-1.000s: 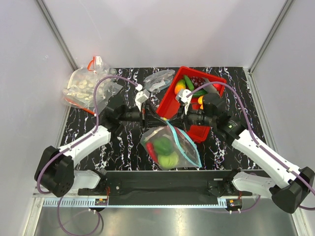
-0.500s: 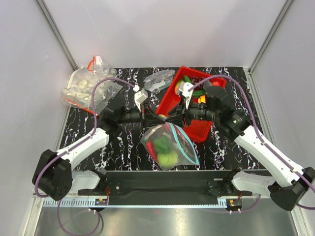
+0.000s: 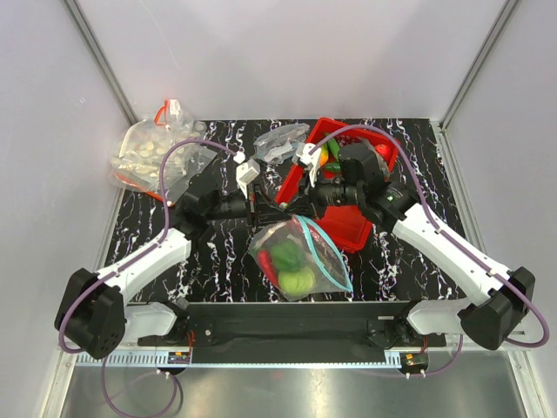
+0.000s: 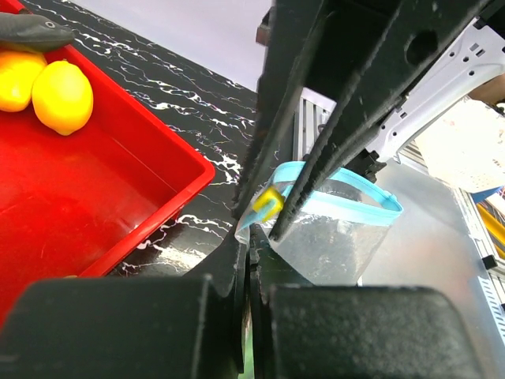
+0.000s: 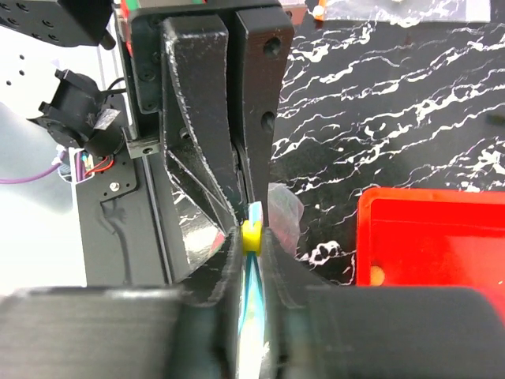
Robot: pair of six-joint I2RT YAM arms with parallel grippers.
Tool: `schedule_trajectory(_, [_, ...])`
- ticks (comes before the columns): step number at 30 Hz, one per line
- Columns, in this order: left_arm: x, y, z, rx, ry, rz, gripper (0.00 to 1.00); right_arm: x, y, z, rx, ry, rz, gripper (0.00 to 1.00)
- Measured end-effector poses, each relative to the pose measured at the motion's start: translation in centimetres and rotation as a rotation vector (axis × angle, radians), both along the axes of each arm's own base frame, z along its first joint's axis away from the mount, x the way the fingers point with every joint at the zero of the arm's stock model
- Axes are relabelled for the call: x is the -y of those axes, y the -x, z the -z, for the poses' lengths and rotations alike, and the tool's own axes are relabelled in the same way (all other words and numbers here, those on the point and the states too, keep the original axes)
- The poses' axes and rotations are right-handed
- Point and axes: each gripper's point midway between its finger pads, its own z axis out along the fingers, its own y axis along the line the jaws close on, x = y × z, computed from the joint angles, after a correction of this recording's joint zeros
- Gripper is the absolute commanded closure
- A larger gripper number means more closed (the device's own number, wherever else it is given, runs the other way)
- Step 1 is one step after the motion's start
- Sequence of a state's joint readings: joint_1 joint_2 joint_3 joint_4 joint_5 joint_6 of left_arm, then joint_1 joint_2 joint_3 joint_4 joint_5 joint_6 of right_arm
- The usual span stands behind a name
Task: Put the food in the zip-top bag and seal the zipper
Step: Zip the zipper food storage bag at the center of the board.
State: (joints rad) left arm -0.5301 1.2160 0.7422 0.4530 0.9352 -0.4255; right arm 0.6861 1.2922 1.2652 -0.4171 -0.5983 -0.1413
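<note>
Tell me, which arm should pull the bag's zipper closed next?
Right, probably. The right gripper pinches the yellow slider on the zipper, so it can pull it along. The left gripper holds the bag by its corner.

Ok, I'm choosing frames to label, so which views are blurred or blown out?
Top external: sharp, evenly lit, with sheen on the clear zip-top bag with teal strip. Left wrist: its own black fingers are a foreground blur, upper right washed out. Right wrist: own fingers blurred, yellow zipper slider sharp.
</note>
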Motion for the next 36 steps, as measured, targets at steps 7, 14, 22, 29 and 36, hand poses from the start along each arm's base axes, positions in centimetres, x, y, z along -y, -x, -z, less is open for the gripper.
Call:
schedule_trajectory(7, [-0.1,-0.1,0.0,0.002,-0.006,-0.019,1.00,0.0,0.0,-0.2,-0.004,-0.005,0.001,1.00])
schedule_trajectory(14, [-0.6,-0.5,-0.7,-0.004,-0.005,-0.083,1.00,0.2,0.1,-0.6,0.007,-0.016,0.017,0.98])
schedule_trajectory(22, [-0.9,-0.3,-1.4,-0.030,0.010,-0.102,1.00,1.0,0.7,-0.3,0.014,-0.035,0.044,1.00])
schedule_trajectory(29, [-2.2,-0.2,-2.0,-0.031,0.021,-0.197,1.00,1.1,0.9,0.0,-0.001,-0.028,0.045,1.00])
schedule_trajectory(36, [-4.7,-3.0,-1.9,-0.108,-0.008,-0.428,1.00,2.1,1.4,1.5,-0.066,0.014,0.090,1.00])
